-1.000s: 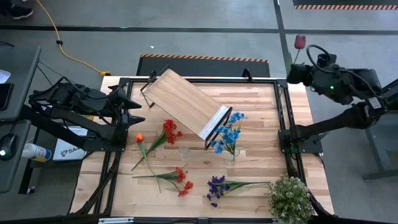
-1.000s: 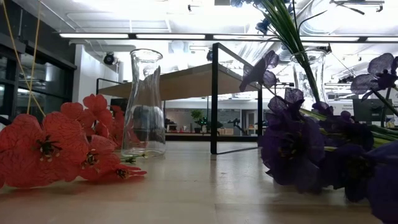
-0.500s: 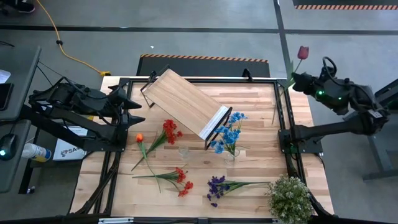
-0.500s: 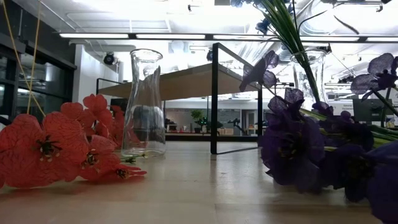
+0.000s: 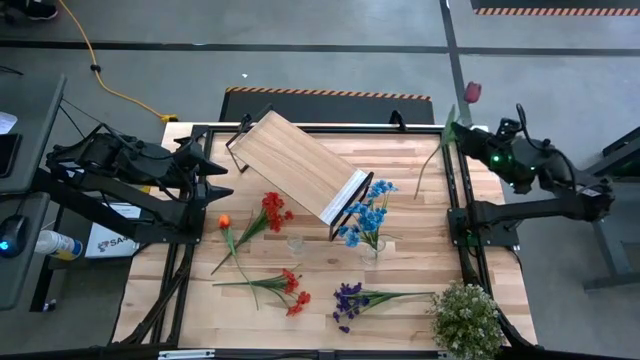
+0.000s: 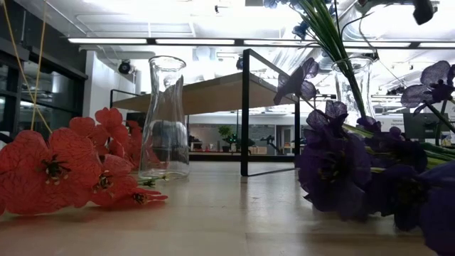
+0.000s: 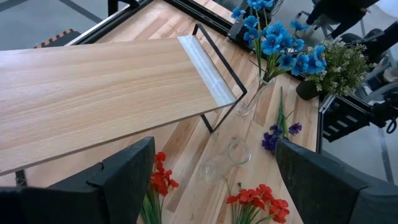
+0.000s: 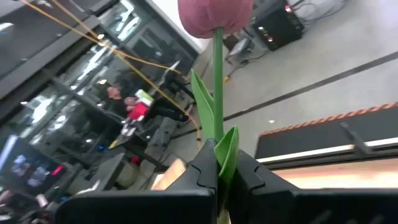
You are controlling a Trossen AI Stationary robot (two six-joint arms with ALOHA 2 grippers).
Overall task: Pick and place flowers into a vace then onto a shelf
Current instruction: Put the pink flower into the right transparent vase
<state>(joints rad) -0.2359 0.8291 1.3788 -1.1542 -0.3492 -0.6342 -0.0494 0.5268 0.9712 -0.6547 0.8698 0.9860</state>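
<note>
Right jaws clamped on the green stem of a dark red tulip, head well beyond the tips, off the striped wooden table. Left jaws wide, empty, the light wooden shelf with black frame ends just ahead.

Progress: blue flowers stand in a clear glass vase; second clear glass vase empty. Red, orange and purple stems lie loose. Nothing on the shelf yet.

Legible writing: "SA…" on a box beside the left arm.

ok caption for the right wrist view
Right gripper shut on a dark red tulip, stem upright.

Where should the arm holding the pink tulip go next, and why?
Probably inward toward the empty vase. The right gripper has its jaws shut on the dark red tulip, at the table's far right edge, while the blue flowers already fill the other vase.
</note>
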